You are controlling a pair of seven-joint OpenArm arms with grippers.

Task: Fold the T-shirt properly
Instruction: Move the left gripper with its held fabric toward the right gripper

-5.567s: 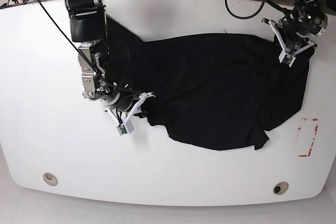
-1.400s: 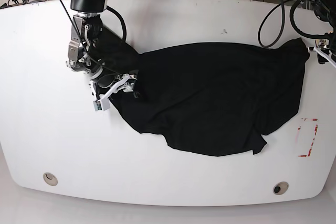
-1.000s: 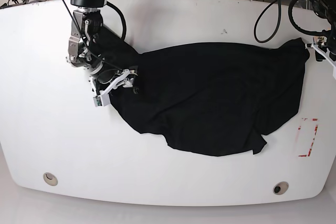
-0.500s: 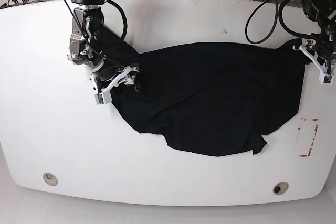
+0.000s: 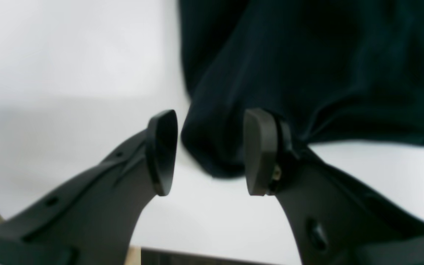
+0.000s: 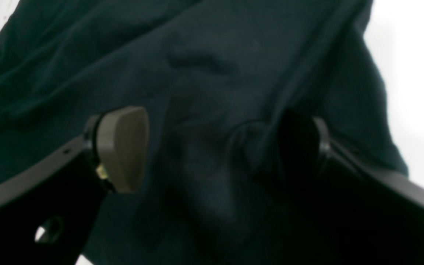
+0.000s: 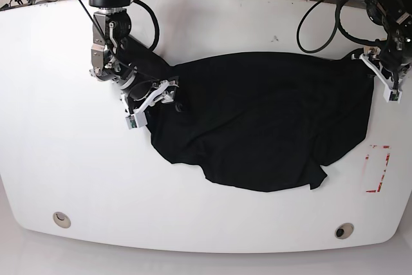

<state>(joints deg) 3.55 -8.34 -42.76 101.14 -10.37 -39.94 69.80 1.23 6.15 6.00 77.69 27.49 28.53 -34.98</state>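
Your white table (image 7: 51, 159) carries the black T-shirt (image 7: 270, 120), spread centre to 3 o'clock. Your right fingers (image 6: 212, 147) gape wide over cloth, shifted toward 12 o'clock since earlier; your left fingers (image 5: 208, 151), half-open, now straddle its edge.

Both arms are black, boxy in their upper links with looping black cables, each ending in white brackets and a claw, left claw (image 7: 391, 80) and right claw (image 7: 149, 102), with smooth rounded pads (image 5: 162, 151).
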